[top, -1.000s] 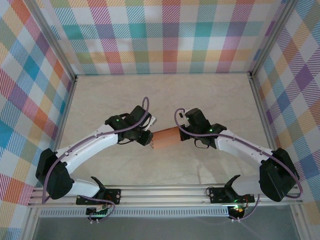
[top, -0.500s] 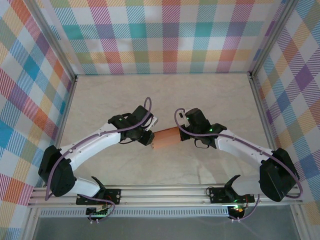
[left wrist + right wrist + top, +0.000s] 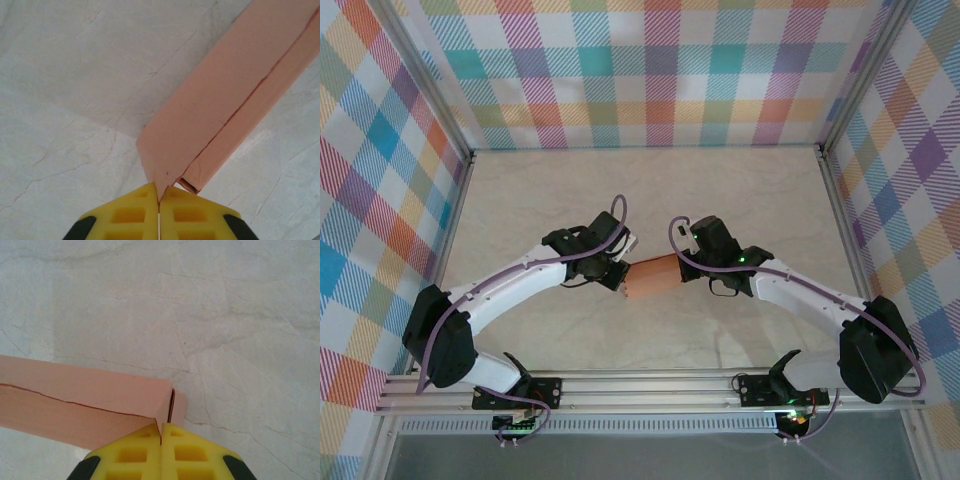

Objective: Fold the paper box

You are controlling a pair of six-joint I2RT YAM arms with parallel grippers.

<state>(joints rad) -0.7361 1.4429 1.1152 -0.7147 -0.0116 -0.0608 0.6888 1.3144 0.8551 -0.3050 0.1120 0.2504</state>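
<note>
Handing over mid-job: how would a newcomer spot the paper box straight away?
Start at the pale marbled table inside the plaid walls, near its middle where the two white arms meet. Between the left gripper and the right gripper, each pinching one end, is the paper box, a slim salmon-orange cardboard block. Nothing else there is orange.

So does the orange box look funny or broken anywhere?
A little. The paper box is pinched at both ends by the left gripper and right gripper, and it isn't closed properly: by the left one its end gapes open, and by the right one an end flap stands out untucked.
</note>
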